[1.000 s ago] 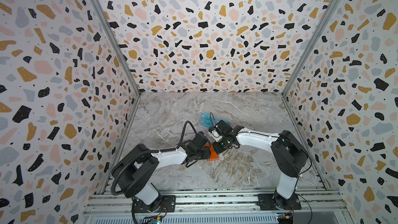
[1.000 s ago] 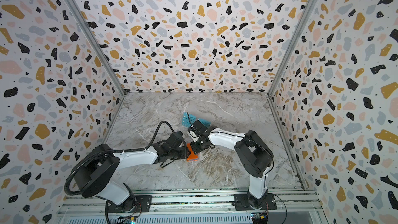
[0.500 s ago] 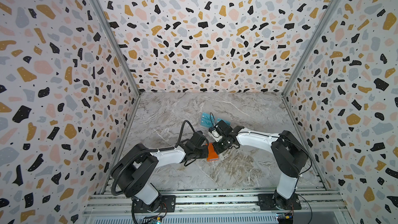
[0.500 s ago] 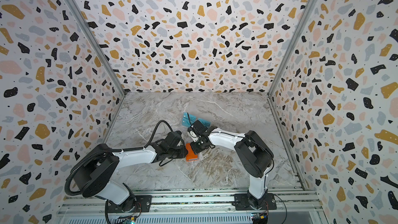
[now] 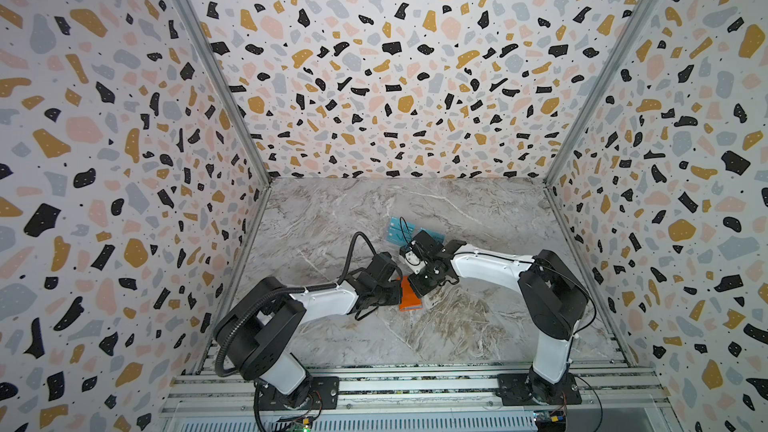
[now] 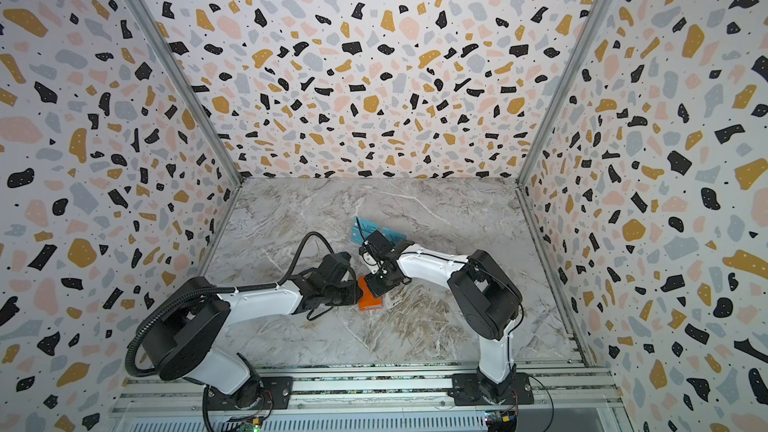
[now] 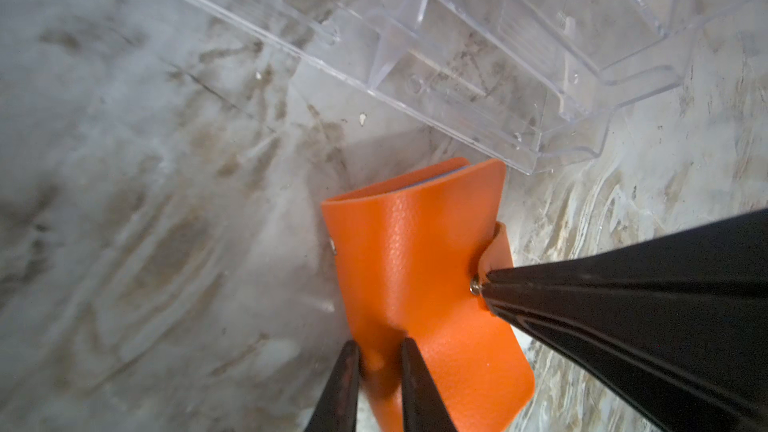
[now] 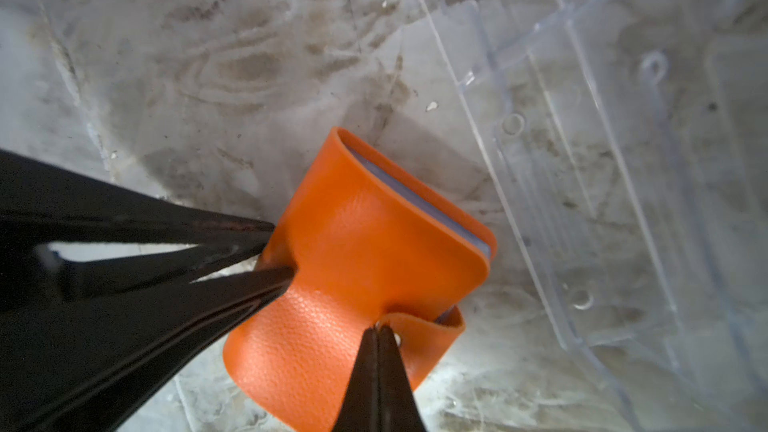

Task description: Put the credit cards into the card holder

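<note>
The orange card holder (image 5: 409,300) (image 6: 369,299) lies folded on the marble floor between my two arms. My left gripper (image 7: 379,361) is shut on a pinched fold at its edge, also seen in the right wrist view (image 8: 282,251). My right gripper (image 8: 379,332) is shut with its tips on the holder's snap-button tab (image 8: 419,332), which curls up at the tips. Bluish sleeves (image 8: 419,197) show at the holder's open side. Teal credit cards (image 5: 400,228) (image 6: 365,227) lie just behind the right wrist, partly hidden by it.
A clear acrylic tiered stand (image 7: 498,56) (image 8: 582,160) lies right beside the card holder. Terrazzo-patterned walls (image 5: 124,201) close in the marble floor on three sides. The arm bases stand on a metal rail (image 5: 415,384) at the front.
My left gripper's jaws have closed onto the card holder's edge. The right gripper has stayed shut at the snap tab, and the holder has hardly moved.
</note>
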You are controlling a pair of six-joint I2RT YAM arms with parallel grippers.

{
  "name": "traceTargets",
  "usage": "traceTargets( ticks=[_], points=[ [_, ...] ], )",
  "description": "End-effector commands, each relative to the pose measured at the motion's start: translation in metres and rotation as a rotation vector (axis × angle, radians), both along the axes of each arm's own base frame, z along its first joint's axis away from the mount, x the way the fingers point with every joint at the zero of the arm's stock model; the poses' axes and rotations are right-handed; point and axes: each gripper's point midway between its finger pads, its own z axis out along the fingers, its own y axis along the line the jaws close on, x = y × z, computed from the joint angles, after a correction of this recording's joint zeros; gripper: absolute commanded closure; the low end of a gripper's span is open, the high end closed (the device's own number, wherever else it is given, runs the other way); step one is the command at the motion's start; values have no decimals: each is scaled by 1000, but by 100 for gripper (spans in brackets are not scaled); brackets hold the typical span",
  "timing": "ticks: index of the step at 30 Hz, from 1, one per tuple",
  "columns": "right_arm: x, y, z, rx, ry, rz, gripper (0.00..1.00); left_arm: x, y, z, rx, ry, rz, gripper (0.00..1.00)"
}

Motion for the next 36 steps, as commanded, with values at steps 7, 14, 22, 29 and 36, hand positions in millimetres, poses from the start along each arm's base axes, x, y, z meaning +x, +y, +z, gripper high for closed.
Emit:
traceTargets(
  ticks=[7,14,22,29,36],
  points=[
    [-46,-32,-78,-209,168,45,100,-5,-10,1,-59,10,-28,79],
    [-43,-28,-73,-186,165,19,100,-6,-9,-1,-55,10,-26,79],
    [-37,12,2,109,130,-9,86,-3,-4,-6,4,8,-35,78],
    [-22,11,45,217,52,-80,82,0,-3,-3,63,0,-75,74],
    [-1,-11,67,293,-31,-183,82,3,-6,-5,57,1,-80,67]
  ],
)
